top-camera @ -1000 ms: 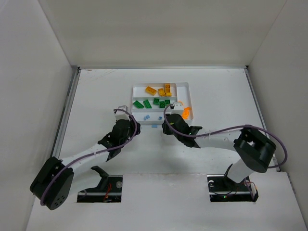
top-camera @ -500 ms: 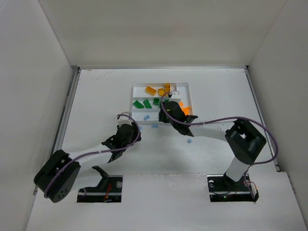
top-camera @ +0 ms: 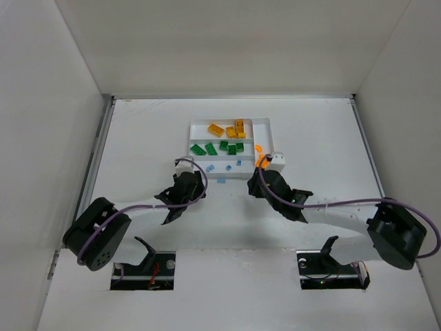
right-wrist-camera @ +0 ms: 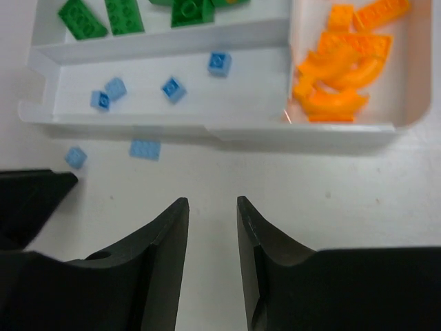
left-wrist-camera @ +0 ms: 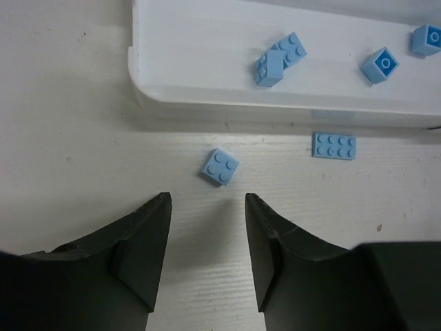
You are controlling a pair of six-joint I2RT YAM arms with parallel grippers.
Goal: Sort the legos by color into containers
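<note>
The white tray [top-camera: 267, 127] holds yellow-orange legos [top-camera: 231, 129] in its far slot and green legos [top-camera: 220, 147] in the middle slot. Light blue legos [right-wrist-camera: 173, 89] lie in the near slot, and orange pieces [right-wrist-camera: 341, 76] fill the narrow right slot. On the table in front of the tray lie a small blue brick [left-wrist-camera: 221, 166] and a flat blue plate [left-wrist-camera: 334, 145]. My left gripper [left-wrist-camera: 207, 198] is open just short of the small brick, with nothing between its fingers. My right gripper [right-wrist-camera: 211, 201] is open and empty over bare table near the tray's front wall [right-wrist-camera: 227, 129].
High white walls [top-camera: 62, 103] enclose the table on three sides. The two wrists sit close together in front of the tray, and a left finger [right-wrist-camera: 31, 196] shows in the right wrist view. Purple cables [top-camera: 344, 203] run along both arms.
My right gripper has moved to the right over the table in front of the tray. My left gripper has come down towards the table. Both grippers opened wider.
</note>
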